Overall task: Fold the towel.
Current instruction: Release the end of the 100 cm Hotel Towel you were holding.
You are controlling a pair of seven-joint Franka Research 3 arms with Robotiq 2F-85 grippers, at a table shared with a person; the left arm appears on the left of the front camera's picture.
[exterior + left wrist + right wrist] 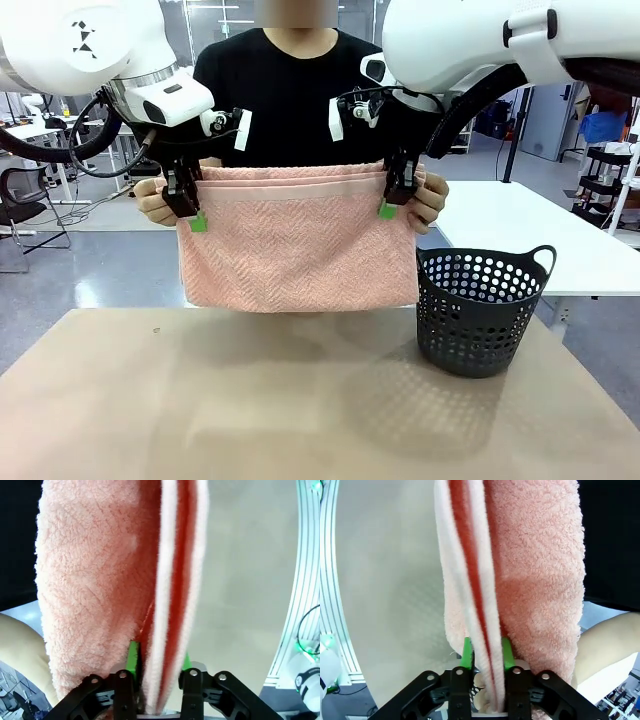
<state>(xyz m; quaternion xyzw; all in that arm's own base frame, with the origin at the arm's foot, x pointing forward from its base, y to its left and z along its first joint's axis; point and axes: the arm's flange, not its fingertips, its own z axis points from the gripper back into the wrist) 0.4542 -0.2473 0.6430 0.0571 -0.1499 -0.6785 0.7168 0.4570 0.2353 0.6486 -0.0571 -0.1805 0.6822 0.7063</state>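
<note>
Front view: towel (pixel 298 260) hangs doubled over the table (pixel 250 400), top corners in the person's hands (pixel 155 200); my left pincer (pixel 195 218) stands open astride the hem, my right pincer (pixel 388 205) is opening, so back out straight, snagging nothing.

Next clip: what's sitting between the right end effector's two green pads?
Edge-on layers of the towel run between the pads of the right end effector, clear in the right wrist view; a thicker fold hangs outside them.
</note>
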